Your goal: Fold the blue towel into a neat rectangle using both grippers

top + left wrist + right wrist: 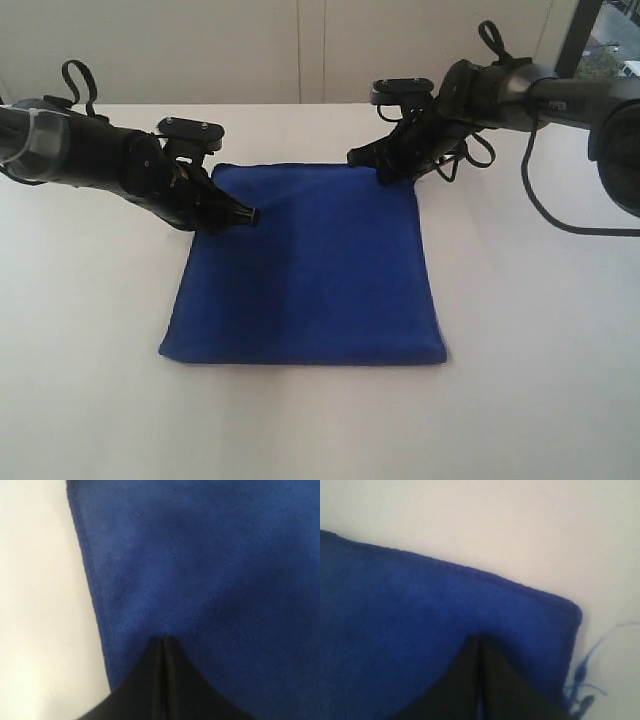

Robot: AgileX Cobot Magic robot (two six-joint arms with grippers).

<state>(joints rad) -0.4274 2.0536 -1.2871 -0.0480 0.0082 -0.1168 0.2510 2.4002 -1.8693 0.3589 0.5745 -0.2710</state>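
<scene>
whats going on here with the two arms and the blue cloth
Two robot arms are working on a blue towel on a white table. The towel lies flat, already a fairly neat rectangle. The left pincer and right pincer are both shut, the left tip over the towel's left part, the right tip by its far right corner. Neither visibly holds cloth.

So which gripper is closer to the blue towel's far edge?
The right gripper: its tip sits at that edge of the blue towel; the left gripper is nearer the camera, by the left edge.

blue towel [310, 270] showing plain deep royal blue | left gripper [164, 639] and right gripper [479, 640] showing matte black | table [540, 380] showing plain white
</scene>
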